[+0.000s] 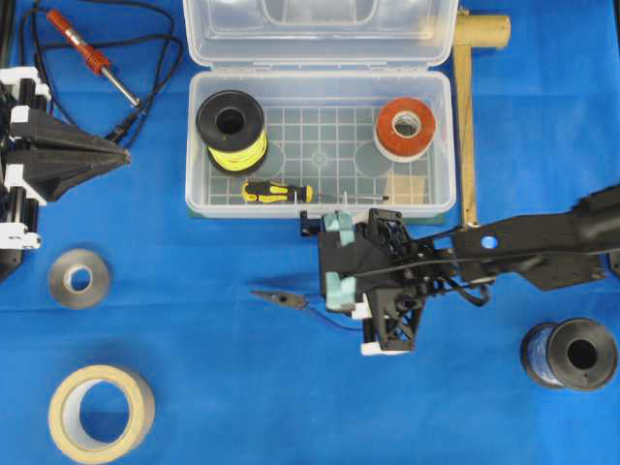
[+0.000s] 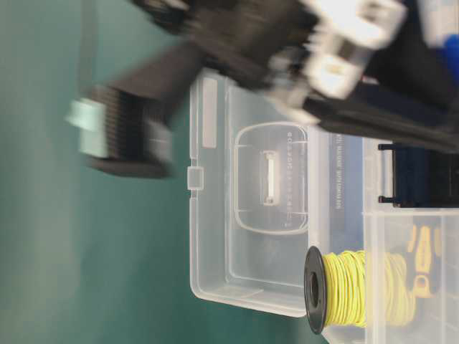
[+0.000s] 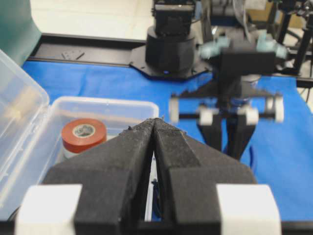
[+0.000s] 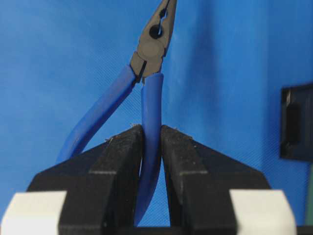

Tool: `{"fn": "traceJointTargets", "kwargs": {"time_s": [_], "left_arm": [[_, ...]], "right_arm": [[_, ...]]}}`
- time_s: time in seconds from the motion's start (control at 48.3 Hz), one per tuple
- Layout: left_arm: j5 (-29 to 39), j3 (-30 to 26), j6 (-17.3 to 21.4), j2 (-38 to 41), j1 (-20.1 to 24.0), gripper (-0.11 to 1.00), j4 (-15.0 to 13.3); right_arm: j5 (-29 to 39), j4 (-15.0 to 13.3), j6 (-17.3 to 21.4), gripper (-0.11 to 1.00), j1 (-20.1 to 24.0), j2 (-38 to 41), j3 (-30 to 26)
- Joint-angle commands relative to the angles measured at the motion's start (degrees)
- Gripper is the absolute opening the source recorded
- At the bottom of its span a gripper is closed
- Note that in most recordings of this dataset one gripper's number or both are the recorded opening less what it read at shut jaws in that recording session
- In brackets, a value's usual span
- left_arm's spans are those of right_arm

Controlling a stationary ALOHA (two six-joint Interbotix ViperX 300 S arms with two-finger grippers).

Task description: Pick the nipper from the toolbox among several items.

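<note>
Overhead: my right gripper (image 1: pixel 322 260) sits just in front of the toolbox (image 1: pixel 320 199), outside its front wall, over the blue tabletop (image 1: pixel 194 387). The nipper (image 1: pixel 279 299) sticks out to the left of it, clear of the box, dark jaws pointing left. Still in the box: yellow wire spool (image 1: pixel 232 131), red tape roll (image 1: pixel 405 127), black-and-yellow screwdriver (image 1: pixel 277 192). Left gripper (image 1: pixel 124 155) parked at the left edge, tips together, nothing in it.

Table-level: right arm is a blur above the open lid (image 2: pixel 247 208); can't read the gripper here.

Left wrist: left gripper (image 3: pixel 156 122) pads pressed together, empty.

Right wrist: right gripper (image 4: pixel 151 129) clamped on one blue handle of the nipper (image 4: pixel 146 83); the other handle splays free to the left, jaws point away from the camera over bare tabletop.
</note>
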Motion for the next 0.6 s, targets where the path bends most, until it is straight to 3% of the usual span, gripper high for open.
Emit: {"fn": "traceJointTargets", "kwargs": {"time_s": [0.0, 0.394, 0.58], "left_arm": [[-0.26, -0.35, -0.09, 0.26, 0.00, 0.00, -0.09], [-0.09, -0.09, -0.09, 0.18, 0.00, 0.00, -0.09], [0.44, -0.09, -0.09, 0.18, 0.00, 0.00, -0.09]], "right_arm": [[-1.14, 0.00, 1.05, 0.13, 0.09, 0.97, -0.79], [-0.62, 0.09, 2.02, 0.16, 0.26, 3.78, -1.05], [3.43, -0.88, 1.32, 0.68, -0.53, -1.05, -0.97]]}}
